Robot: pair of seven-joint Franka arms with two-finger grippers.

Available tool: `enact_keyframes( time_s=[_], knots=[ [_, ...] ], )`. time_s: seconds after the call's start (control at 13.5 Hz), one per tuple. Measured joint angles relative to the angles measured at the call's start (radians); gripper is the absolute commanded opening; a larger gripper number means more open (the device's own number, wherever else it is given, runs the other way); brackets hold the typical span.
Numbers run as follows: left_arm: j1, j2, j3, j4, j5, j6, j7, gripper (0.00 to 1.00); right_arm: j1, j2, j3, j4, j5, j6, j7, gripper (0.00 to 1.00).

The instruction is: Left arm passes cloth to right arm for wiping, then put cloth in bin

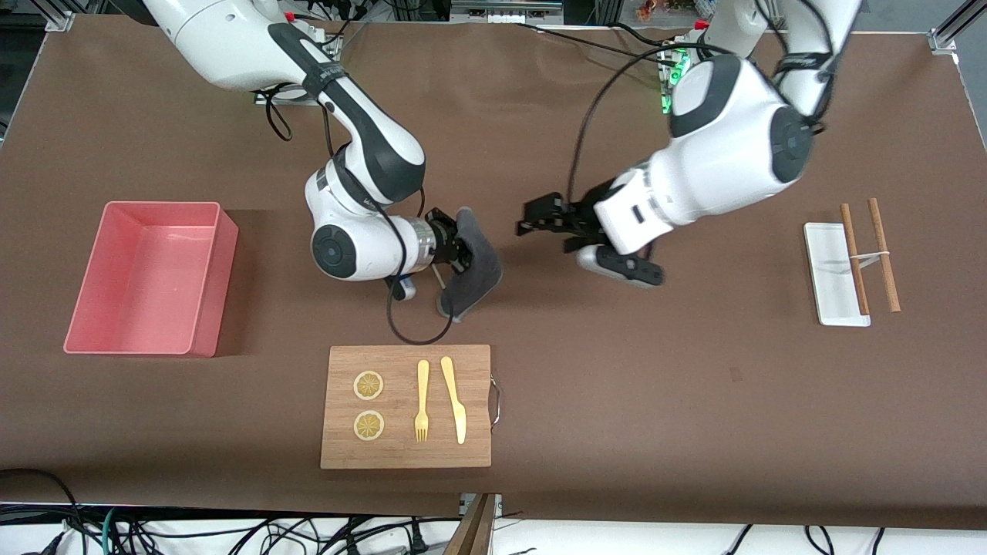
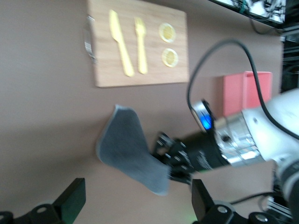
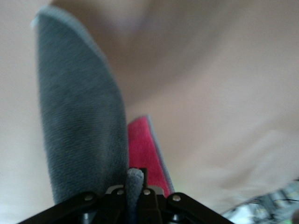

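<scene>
Handover judged done; wiping step next. Small soft cloth, dark grey face outward, crimson-pink on reverse, clamped at one edge in black right gripper; hangs in air over brown bench, above wooden cutting board. Black left gripper just beside cloth, apart from it, fingers spread, empty. Next move: lower cloth flat onto bench, sweep; afterwards carry toward pink rectangular plastic bin at right arm's end.

Grey cloth in right gripper
</scene>
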Motion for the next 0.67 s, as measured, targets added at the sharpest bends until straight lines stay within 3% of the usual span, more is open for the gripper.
enact_keyframes(
  time_s=[0.22, 0.67],
  knots=[
    [0.079, -0.026, 0.002, 0.0, 0.193, -0.057, 0.001, 1.0, 0.006, 0.0, 0.021, -0.003, -0.011, -0.105, -0.021, 0.0],
    [0.21, -0.038, 0.011, 0.0, 0.536, -0.185, 0.193, 1.0, 0.006, 0.006, 0.0, -0.087, -0.216, -0.171, -0.198, 0.0]
  ],
)
